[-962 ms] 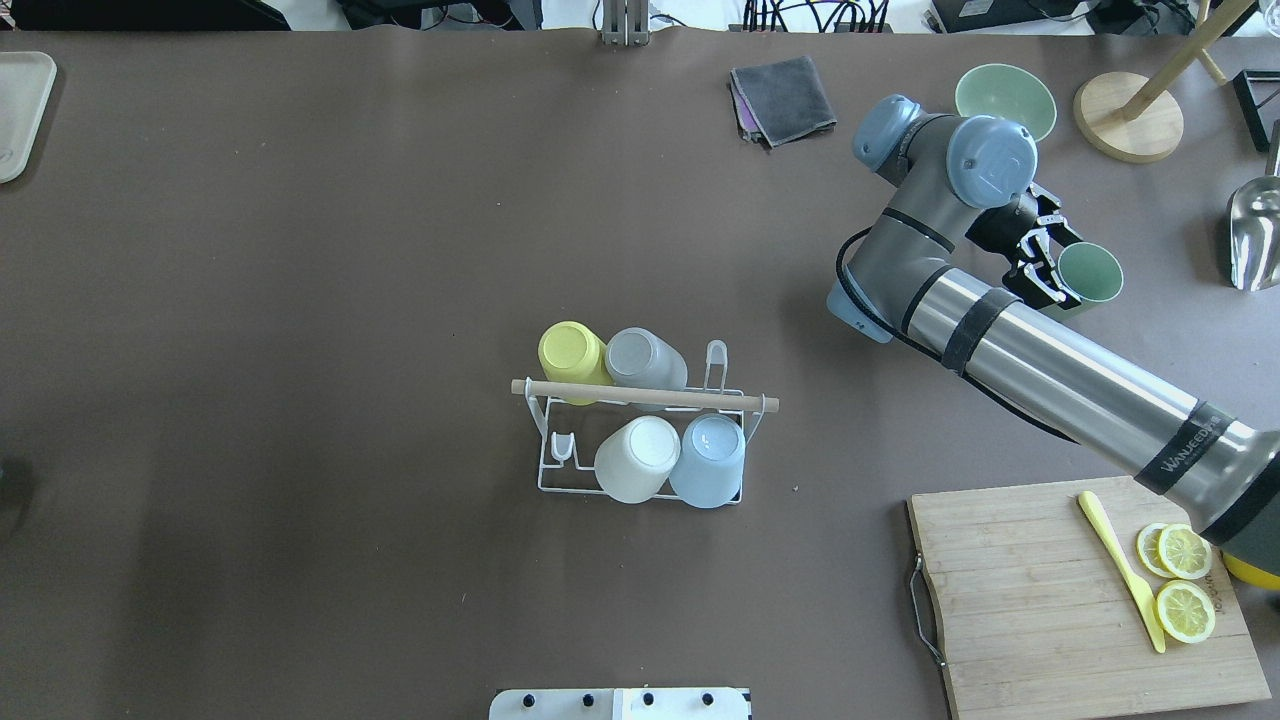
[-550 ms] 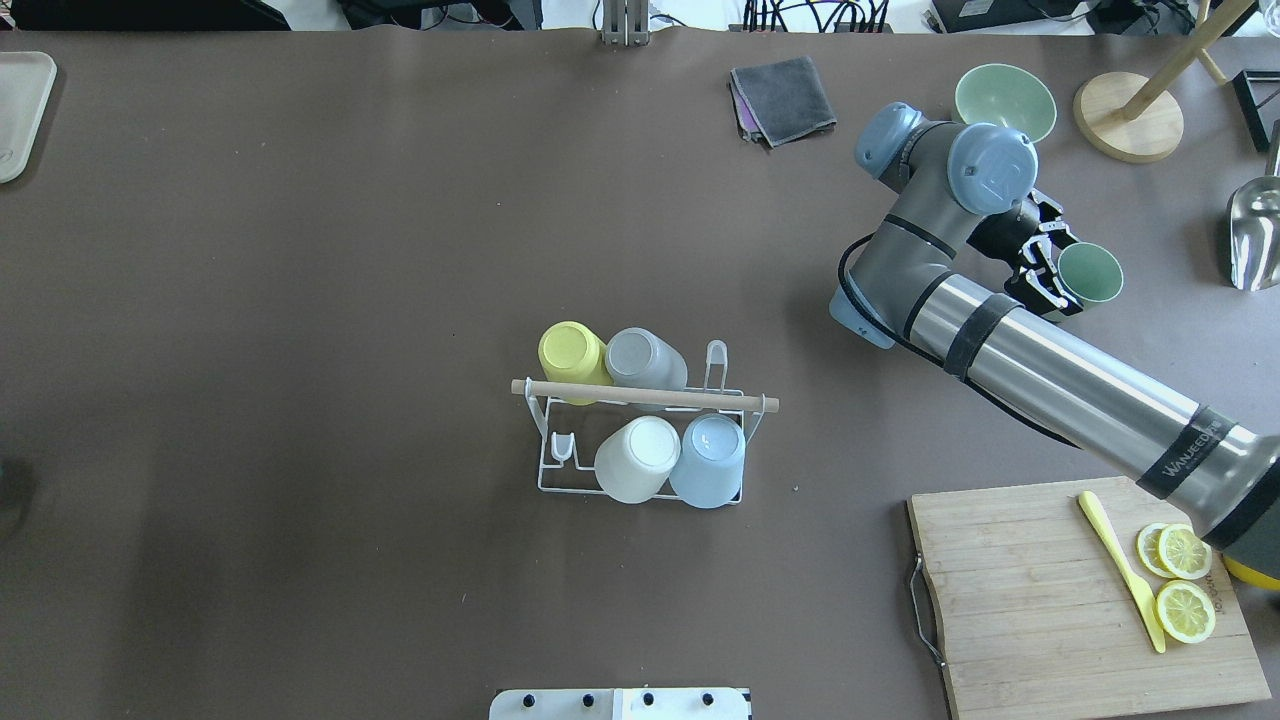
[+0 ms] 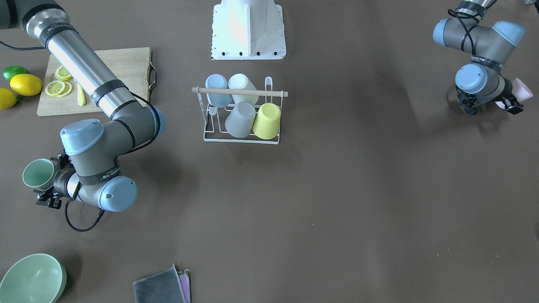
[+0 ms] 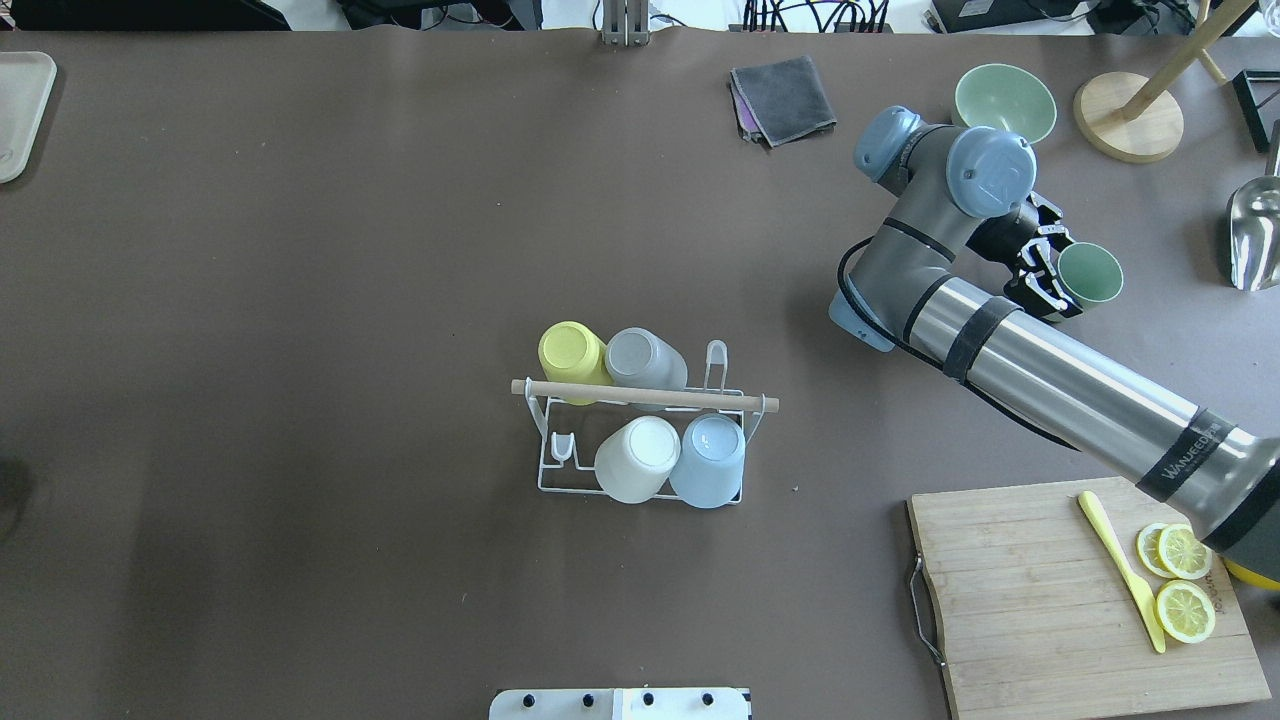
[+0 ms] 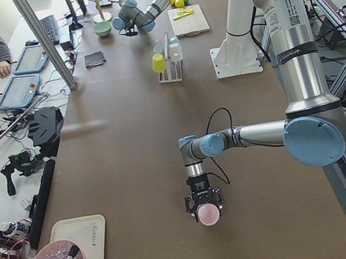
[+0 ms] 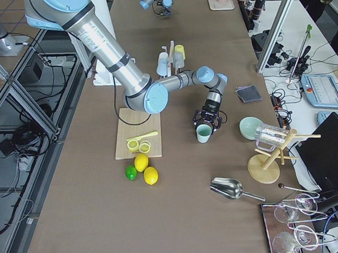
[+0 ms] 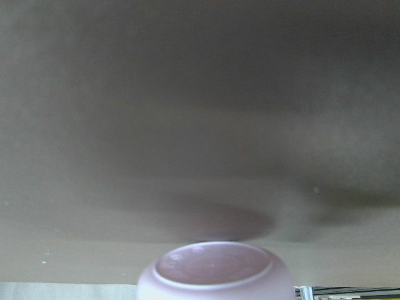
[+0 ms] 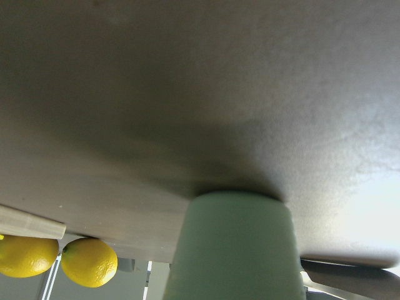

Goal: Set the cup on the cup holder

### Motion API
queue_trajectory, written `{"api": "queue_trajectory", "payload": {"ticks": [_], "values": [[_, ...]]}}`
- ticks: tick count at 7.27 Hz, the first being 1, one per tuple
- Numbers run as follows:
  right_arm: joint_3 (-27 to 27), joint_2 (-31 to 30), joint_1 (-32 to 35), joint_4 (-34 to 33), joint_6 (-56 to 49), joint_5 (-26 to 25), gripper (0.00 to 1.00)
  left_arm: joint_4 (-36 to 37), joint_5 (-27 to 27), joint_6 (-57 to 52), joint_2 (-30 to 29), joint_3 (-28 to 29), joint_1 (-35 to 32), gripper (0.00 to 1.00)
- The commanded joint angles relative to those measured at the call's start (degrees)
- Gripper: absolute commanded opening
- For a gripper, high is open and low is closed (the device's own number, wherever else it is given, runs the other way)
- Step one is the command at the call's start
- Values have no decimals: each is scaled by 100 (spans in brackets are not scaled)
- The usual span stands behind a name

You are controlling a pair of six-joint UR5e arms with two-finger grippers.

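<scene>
The white wire cup holder (image 4: 548, 470) with a wooden dowel (image 4: 645, 396) stands mid-table and carries yellow, grey, white and blue cups; it also shows in the front view (image 3: 209, 136). My right gripper (image 4: 1045, 270) is starting to close around a green cup (image 4: 1090, 272) that stands upright on the table, far right of the holder; the green cup also shows in the front view (image 3: 38, 173) and the right wrist view (image 8: 234, 247). My left gripper (image 3: 510, 102) is open around a pink cup (image 3: 522, 90), low over the table at the far left end, seen also in the left wrist view (image 7: 215, 272).
A cutting board (image 4: 1030, 600) with lemon slices and a yellow knife lies front right. A green bowl (image 4: 1004, 98), a grey cloth (image 4: 785, 98), a wooden stand (image 4: 1130, 115) and a metal scoop (image 4: 1255, 235) sit at the back right. A tray (image 4: 18, 110) is back left.
My right wrist has shifted slightly at the green cup, and the cup looks the same. The cup holder and its cups have not moved.
</scene>
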State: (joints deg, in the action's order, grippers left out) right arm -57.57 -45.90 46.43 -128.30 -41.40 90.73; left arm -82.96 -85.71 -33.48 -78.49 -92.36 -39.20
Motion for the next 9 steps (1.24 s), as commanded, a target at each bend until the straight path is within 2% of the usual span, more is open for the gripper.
{"api": "queue_trajectory", "payload": {"ticks": [1, 2, 3, 4, 6, 9], "values": [[0, -51, -12, 68, 1, -12, 95, -71, -7, -10, 18, 7, 0, 97], [-9, -42, -12, 68, -25, -12, 81, -71, -7, -10, 18, -2, 0, 77], [-44, -34, -12, 68, -34, -12, 61, -71, -16, -36, 18, -19, 0, 63], [-53, -34, -12, 60, -35, -12, 49, -63, -24, -45, 18, -45, 0, 59], [-157, -42, 6, 7, -35, -12, 38, -63, -51, -54, 27, -63, 0, 59], [-1289, -429, 260, -46, 44, 49, 38, -71, -51, -62, 18, -89, 0, 61]]}}
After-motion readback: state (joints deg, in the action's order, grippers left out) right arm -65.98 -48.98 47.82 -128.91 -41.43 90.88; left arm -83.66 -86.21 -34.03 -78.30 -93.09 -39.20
